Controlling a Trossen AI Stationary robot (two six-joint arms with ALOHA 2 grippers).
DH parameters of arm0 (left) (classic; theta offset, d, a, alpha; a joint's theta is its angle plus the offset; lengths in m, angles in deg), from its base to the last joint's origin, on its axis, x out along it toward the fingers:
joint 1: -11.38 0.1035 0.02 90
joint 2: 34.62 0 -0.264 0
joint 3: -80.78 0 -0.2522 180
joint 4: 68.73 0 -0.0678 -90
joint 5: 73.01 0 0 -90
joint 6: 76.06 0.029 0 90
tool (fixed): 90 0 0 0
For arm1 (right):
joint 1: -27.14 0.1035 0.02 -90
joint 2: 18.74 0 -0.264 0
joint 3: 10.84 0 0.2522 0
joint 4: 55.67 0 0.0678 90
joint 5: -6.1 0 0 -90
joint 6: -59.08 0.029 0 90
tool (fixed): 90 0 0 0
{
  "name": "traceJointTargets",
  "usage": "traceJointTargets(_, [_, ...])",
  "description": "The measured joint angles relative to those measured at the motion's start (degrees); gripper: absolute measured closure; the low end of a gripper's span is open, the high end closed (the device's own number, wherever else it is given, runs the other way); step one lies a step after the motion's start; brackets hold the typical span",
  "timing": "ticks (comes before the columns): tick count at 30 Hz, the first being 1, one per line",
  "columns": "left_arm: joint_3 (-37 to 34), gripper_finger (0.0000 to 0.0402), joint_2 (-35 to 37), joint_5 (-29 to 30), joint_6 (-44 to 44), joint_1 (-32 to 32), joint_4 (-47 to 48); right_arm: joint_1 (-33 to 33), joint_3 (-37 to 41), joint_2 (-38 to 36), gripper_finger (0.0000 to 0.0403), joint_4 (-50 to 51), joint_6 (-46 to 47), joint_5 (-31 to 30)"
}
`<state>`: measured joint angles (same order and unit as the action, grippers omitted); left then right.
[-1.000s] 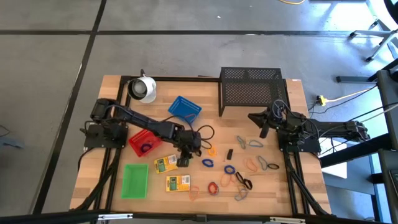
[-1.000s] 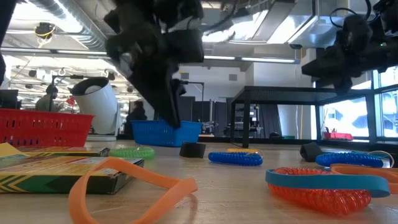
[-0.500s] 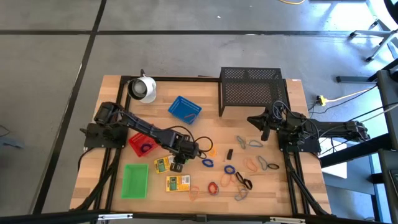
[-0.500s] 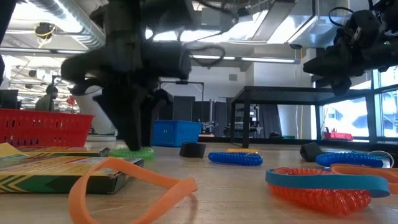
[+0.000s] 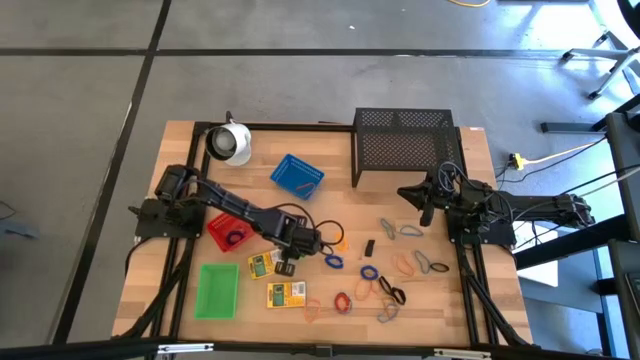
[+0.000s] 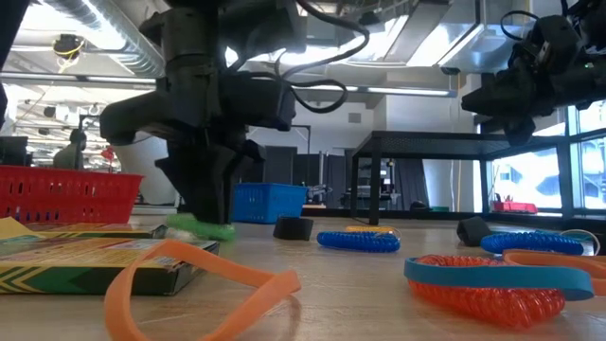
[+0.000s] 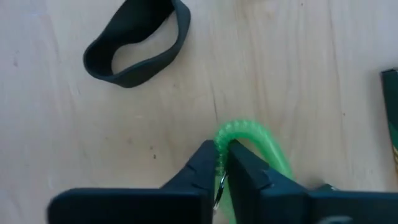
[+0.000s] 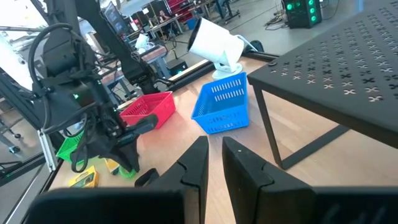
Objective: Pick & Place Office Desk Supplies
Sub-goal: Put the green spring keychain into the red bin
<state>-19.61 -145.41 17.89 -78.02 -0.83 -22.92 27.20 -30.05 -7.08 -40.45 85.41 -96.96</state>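
Premises: an open-plan robotics laboratory or workshop. The wooden table (image 5: 320, 140) stands on a bare grey concrete floor (image 5: 300, 60) marked with dark seam lines. Behind the left gripper (image 6: 210, 213), the low view shows an exposed ceiling with ductwork (image 6: 85, 28) and strip lights (image 6: 379, 91). Beyond the right gripper (image 8: 214, 163), further work tables carry equipment, and a rack with green indicator lights (image 8: 303, 11) stands at the back. A person (image 6: 76, 152) sits in the background behind the left gripper.
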Motion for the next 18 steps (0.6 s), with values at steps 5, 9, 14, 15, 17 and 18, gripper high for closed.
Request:
traceJointTargets(5, [-0.49,0.039,2.81,-0.13,0.2,1.24,-1.0,-0.01,0.0,0.01,0.0353,-0.01,-0.14,-2.18])
traceJointTargets(9, [-0.65,0.0394,7.83,6.55,-1.29,3.21,-0.55,-0.02,0.0,0.0,0.0353,-0.02,-0.15,-3.91])
traceJointTargets(14, [-0.55,0.0391,15.77,14.01,-8.31,4.54,0.32,-0.02,0.0,0.0,0.0353,-0.02,-0.08,-4.04])
traceJointTargets(15, [-0.55,0.0391,17.58,16.56,-9.51,4.91,0.45,-0.02,0.0,0.0,0.0353,-0.04,0.04,-4.04])
traceJointTargets(17, [-0.51,0.039,21.1,22.29,-12.12,5.46,0.25,-0.02,0.0,0.01,0.0353,-0.05,0.06,-4.04])
traceJointTargets(18, [-0.49,0.039,22.52,24.88,-13.49,5.69,0.21,-0.01,0.0,0.0,0.0353,-0.12,0.07,-4.04])
